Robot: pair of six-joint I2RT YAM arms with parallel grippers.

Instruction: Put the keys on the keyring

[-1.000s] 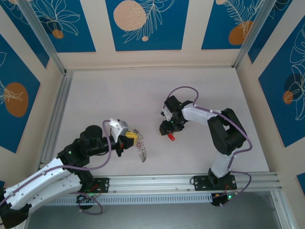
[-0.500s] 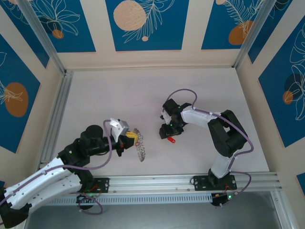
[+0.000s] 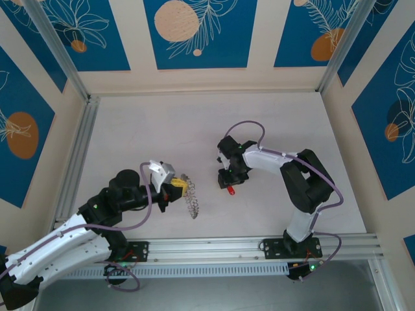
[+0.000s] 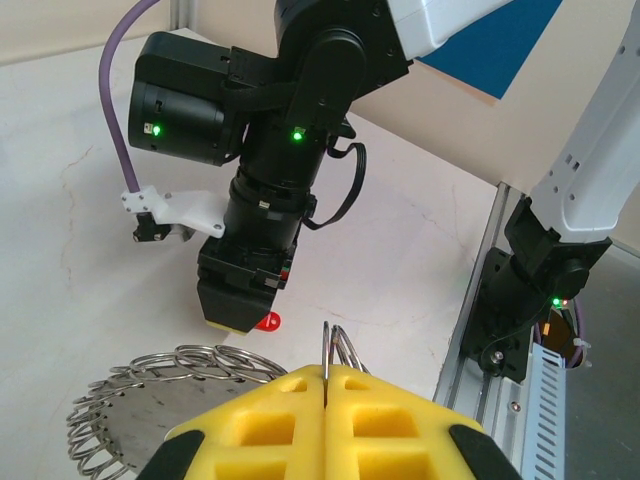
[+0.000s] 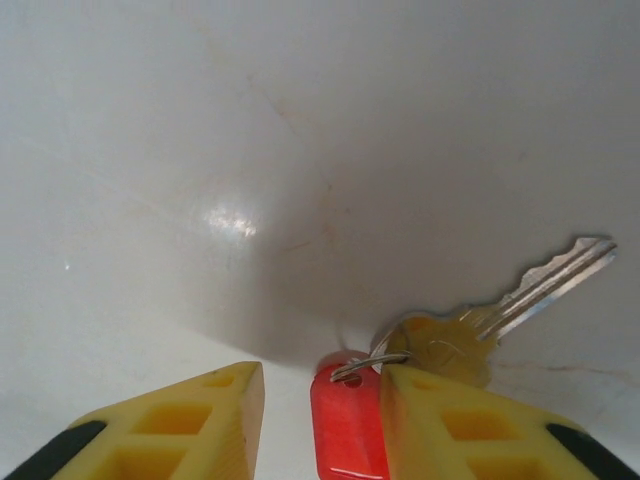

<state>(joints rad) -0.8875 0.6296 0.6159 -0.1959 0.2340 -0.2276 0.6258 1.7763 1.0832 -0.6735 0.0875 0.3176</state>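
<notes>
The move turns on the red tag [image 5: 345, 425] and where it sits against the right gripper [image 5: 322, 375]. The tag lies flat on the table [image 3: 162, 129] right between the two yellow fingers, hard up against the right one, with a clear gap to the left one. A small wire loop joins it to a key [image 5: 500, 305] whose blade runs off toward 2 o'clock in the wrist view, clear of the fingers. So the jaws stand about half open, straddling the tag and not clamped on it; to my eye they need only come together.

From above, the tag is at the gripper's 6 o'clock, and the keyring [image 3: 190, 203] lies well apart from it, toward 8 o'clock. The right arm is plainly the nearer one to the key.

The left gripper [image 4: 327, 375] is fully closed, with a strand of the keyring pinched upright between its pads and the rest of the coil fanning off toward 5 o'clock.
</notes>
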